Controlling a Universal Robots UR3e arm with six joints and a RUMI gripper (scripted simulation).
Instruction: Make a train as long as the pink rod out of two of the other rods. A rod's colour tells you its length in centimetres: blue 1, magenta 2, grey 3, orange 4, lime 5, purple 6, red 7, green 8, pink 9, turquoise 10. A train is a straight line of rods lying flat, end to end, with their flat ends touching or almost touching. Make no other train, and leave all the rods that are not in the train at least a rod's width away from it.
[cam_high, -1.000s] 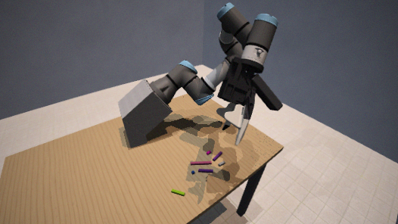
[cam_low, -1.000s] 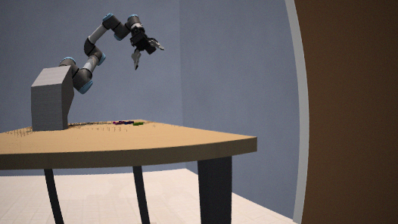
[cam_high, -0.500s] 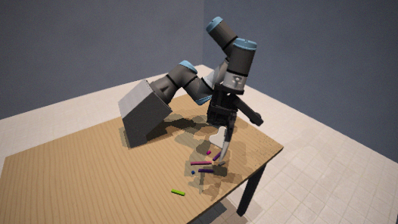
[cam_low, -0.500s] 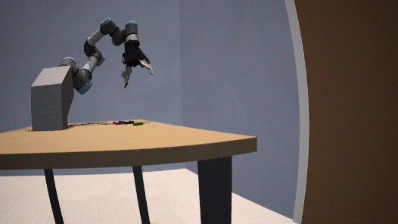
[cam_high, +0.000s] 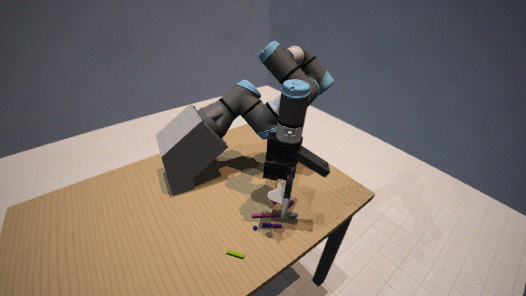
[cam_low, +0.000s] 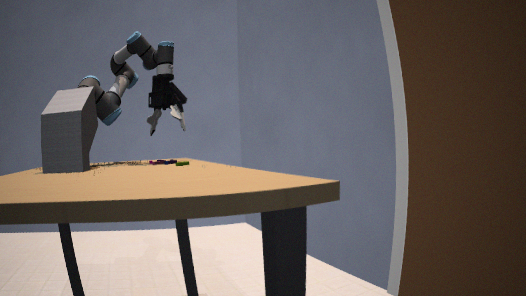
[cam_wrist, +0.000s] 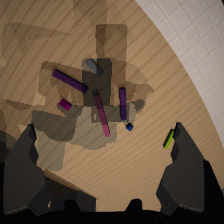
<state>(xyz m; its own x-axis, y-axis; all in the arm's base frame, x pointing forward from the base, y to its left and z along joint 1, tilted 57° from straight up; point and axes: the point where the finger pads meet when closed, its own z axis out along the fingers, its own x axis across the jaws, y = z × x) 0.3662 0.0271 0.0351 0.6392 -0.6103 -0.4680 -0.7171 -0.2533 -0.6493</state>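
Gripper (cam_low: 167, 125) of dark metal, jaws spread wide and holding nothing, hangs pointing down well above wooden table (cam_high: 100, 240). Nearest in the wrist view, short lime rod (cam_wrist: 169, 138) off right, apart from the cluster. Beyond, tiny blue cube-like rod (cam_wrist: 129, 127), then long pink rod (cam_wrist: 101, 113), purple rod (cam_wrist: 122, 103) beside its right, small magenta rod (cam_wrist: 64, 104) left. Farther, second purple rod (cam_wrist: 69, 80) and grey rod (cam_wrist: 92, 66).
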